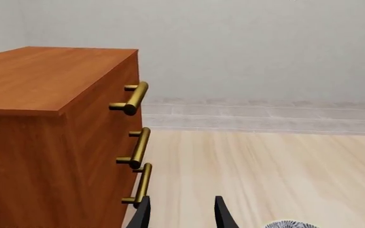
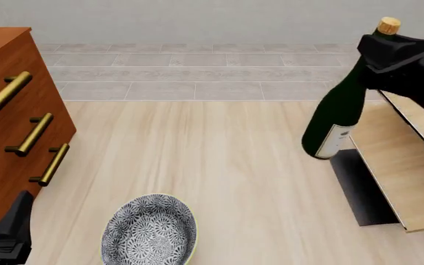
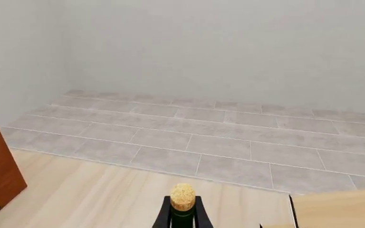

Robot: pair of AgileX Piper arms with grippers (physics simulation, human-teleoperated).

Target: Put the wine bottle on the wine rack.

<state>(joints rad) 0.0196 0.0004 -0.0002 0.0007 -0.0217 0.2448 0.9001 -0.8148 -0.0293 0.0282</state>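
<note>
Patterned ceramic, the bowl lies nearest on the worktop, by the idle left gripper, its fingers parted. Farther right, the right gripper clamps the wine bottle by its neck, lifted, tilted, beside the wine rack.

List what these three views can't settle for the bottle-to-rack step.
- Wine rack: the front view's right edge and the right arm cut it off, so its full shape is hidden.
- Right gripper on the wine bottle neck: fingertips hidden behind the gripper body.
- Left gripper: only its fingertips enter the left wrist view.
</note>
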